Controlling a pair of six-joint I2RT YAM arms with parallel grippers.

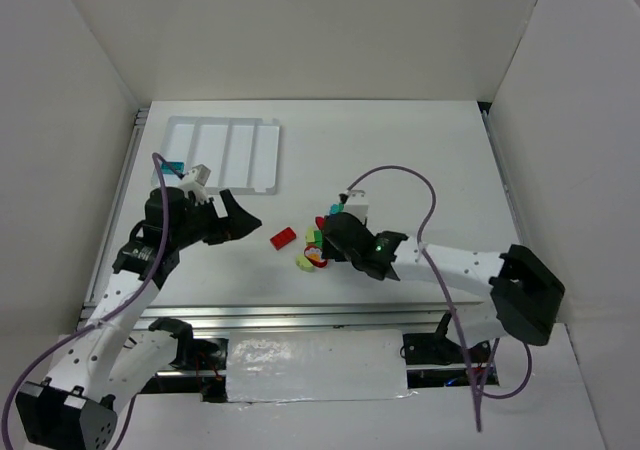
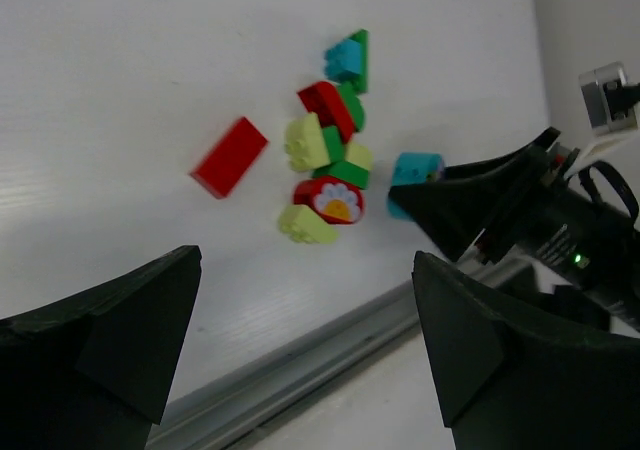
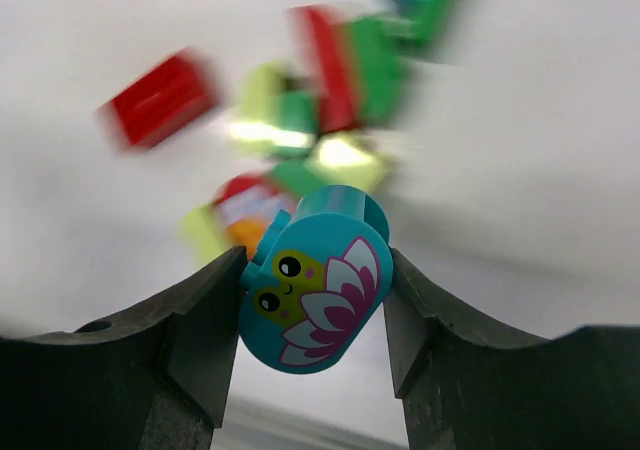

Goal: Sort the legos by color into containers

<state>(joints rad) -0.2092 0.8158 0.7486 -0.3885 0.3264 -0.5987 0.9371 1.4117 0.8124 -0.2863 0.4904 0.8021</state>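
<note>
Now the right end effector (image 3: 315, 262) is clamped on a teal brick (image 3: 318, 295) with a frog print, right at the edge of the pile of legos (image 1: 314, 248) on the bench (image 1: 420, 160). The left end effector (image 2: 305, 270) hangs spread wide beside the pile, gripping nothing. The white tray (image 1: 215, 155) sits well apart, back left.

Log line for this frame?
right gripper: shut on round teal plastic frog-print brick | left gripper: open, empty | red, green, yellow-green plastic bricks: unsorted pile

Left gripper (image 2: 305, 265) gapes wide; right gripper (image 3: 315, 262) clamps partway closed.
</note>
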